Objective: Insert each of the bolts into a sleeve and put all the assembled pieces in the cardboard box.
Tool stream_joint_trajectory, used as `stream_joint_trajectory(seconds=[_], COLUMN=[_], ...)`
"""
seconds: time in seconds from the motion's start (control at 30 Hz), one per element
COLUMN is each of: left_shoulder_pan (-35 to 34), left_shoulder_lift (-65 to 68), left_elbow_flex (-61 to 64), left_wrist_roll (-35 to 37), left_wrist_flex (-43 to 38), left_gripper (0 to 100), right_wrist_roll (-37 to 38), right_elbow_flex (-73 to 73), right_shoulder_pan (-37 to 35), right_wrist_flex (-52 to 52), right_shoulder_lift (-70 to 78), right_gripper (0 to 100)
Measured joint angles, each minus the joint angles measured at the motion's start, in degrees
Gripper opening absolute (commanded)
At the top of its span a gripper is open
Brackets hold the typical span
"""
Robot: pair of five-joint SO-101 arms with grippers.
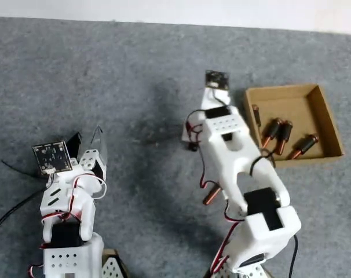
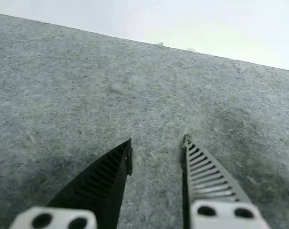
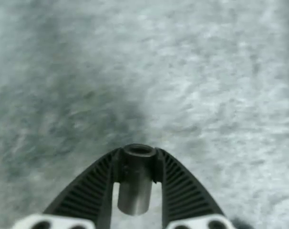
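My right gripper is shut on a dark metal sleeve, which stands upright between the fingers, open end up, above the grey mat. In the high view the right arm stretches over the mat just left of the cardboard box; its fingers are hidden under the wrist. Several copper-and-black assembled pieces lie in the box. A copper-coloured bolt lies on the mat beside the right arm, partly hidden by it. My left gripper is open over bare mat at the lower left, holding nothing.
Grey felt mat covers the table. Red cables hang along the right arm near the loose bolt. The mat's far edge meets a white surface. Open room lies between the two arms and toward the back left.
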Motion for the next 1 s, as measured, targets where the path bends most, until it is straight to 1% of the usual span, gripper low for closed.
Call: stream_joint_trajectory(seconds=[0.07, 0.17, 0.3, 0.5, 0.6, 0.67, 1.0], left_shoulder_pan=[0.0, 0.0, 0.0, 0.0, 0.0, 0.0, 0.0], left_shoulder_lift=[0.0, 0.0, 0.0, 0.0, 0.0, 0.0, 0.0], left_elbow_flex=[0.0, 0.0, 0.0, 0.0, 0.0, 0.0, 0.0], left_wrist_roll=[0.0, 0.0, 0.0, 0.0, 0.0, 0.0, 0.0], left_wrist_flex=[0.0, 0.0, 0.0, 0.0, 0.0, 0.0, 0.0], left_gripper=[16, 16, 16, 16, 16, 16, 16], right_wrist_roll=[0.9, 4.6, 6.4, 6.6, 6.6, 6.6, 6.6], right_elbow_flex=[0.0, -0.1, -5.3, -13.7, -14.9, -14.9, -15.0], right_shoulder_pan=[1.7, 3.1, 3.7, 3.9, 4.0, 4.0, 4.0], right_wrist_flex=[0.0, -0.1, 1.8, 9.8, 12.5, 13.4, 14.1], right_shoulder_lift=[0.4, 5.1, 11.6, 15.6, 16.1, 16.1, 16.1], right_gripper=[1.0, 1.0, 1.1, 1.8, 6.9, 9.4, 9.5])
